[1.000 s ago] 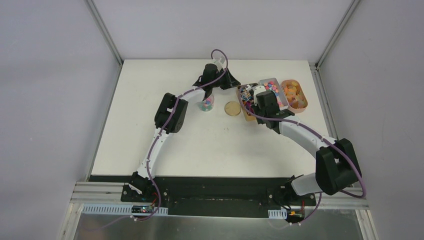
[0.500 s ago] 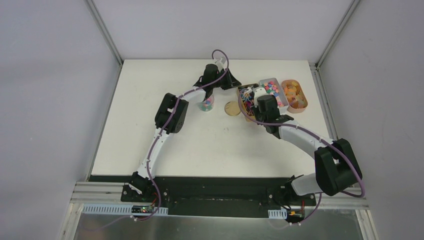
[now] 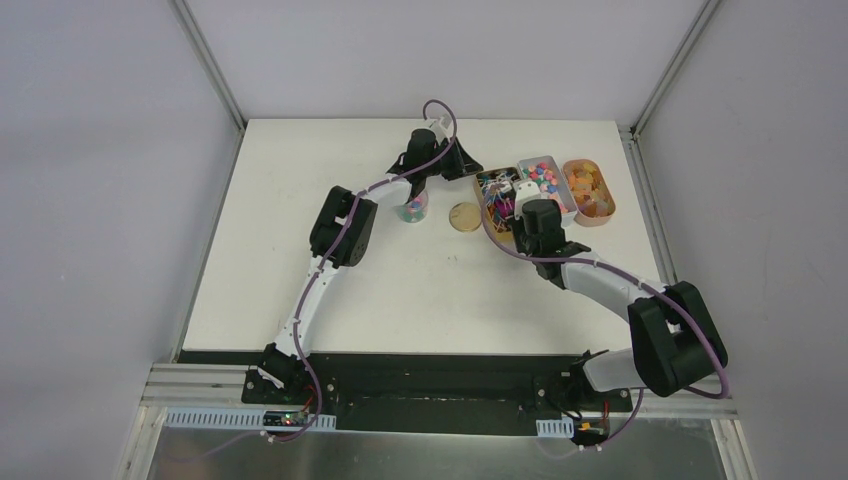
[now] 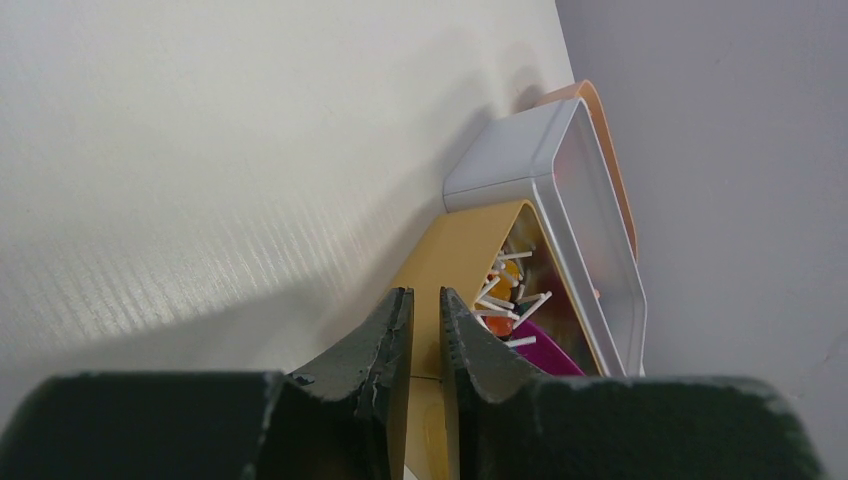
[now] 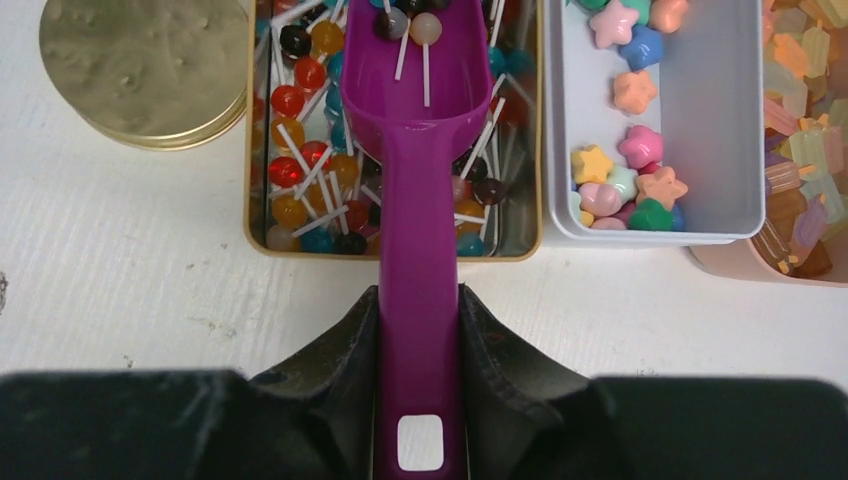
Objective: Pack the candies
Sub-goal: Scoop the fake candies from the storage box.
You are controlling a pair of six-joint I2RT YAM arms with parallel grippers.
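My right gripper [image 5: 420,295] is shut on the handle of the purple scoop [image 5: 418,200]. The scoop's bowl sits over the gold tray [image 5: 250,150] of round lollipop candies [image 5: 300,130] and holds a few of them. Star-shaped candies [image 5: 630,165] in pink, blue and yellow lie in the grey tray [image 5: 720,150] beside it. My left arm [image 3: 418,188] stands over a small clear jar [image 3: 414,209] with pink and teal candies inside. In the left wrist view its fingers [image 4: 395,330] are nearly together, pinching the gold tray's thin rim.
A round gold lid [image 5: 140,70] lies flat on the white table, left of the gold tray and right of the jar. A pink tray [image 5: 730,262] of orange and yellow gummies stands at the far right. All three trays sit side by side near the back right edge.
The right wrist has drawn back a little toward the near edge, taking the scoop with it over the gold tray. The left arm and the jar have not moved.
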